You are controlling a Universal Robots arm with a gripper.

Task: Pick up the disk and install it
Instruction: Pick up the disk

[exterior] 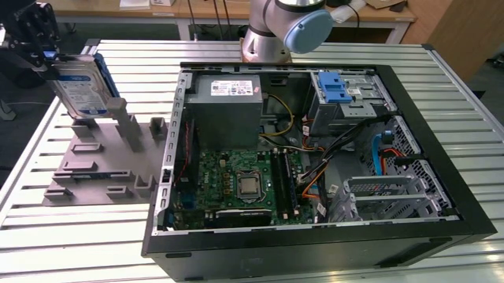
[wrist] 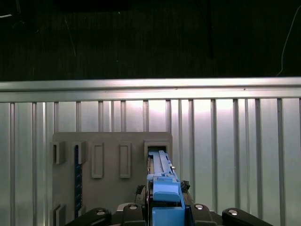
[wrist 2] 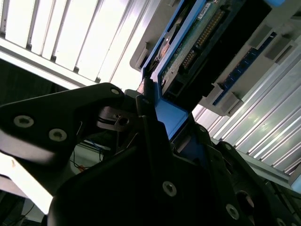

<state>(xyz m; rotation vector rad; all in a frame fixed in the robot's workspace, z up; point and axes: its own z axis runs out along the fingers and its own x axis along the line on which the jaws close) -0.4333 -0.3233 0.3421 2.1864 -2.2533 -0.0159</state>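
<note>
In the exterior view the gripper (exterior: 49, 59) is at the far left, pinching the top end of the disk (exterior: 79, 88). The disk hangs upright and slightly tilted, its label facing the camera. Its lower edge is at the back slot of a grey rack (exterior: 94, 171); whether it touches the slot I cannot tell. The rack lies flat on the slatted table (exterior: 79, 236), just left of the open case (exterior: 315, 244) in the exterior view. Inside the case a grey box (exterior: 228, 109) sits at the back, with a green board (exterior: 236, 183) in front of it and a blue latch (exterior: 334, 88) on the bay in the far corner. The arm (exterior: 275, 23) rises behind the case.

In the second wrist view the black fingers (wrist 2: 146, 127) are pressed against the blue bracket (wrist 2: 171, 117) that frames the disk. The disk stretches away from the gripper with its circuit side showing. The grey rack and the table slats lie beyond it.

In the first wrist view the disk is seen edge-on, its bracket end clamped in the gripper body. Its far end points at one rack slot. The other slots stand in a row beside it. The table's rail crosses behind, with dark floor past it.
</note>
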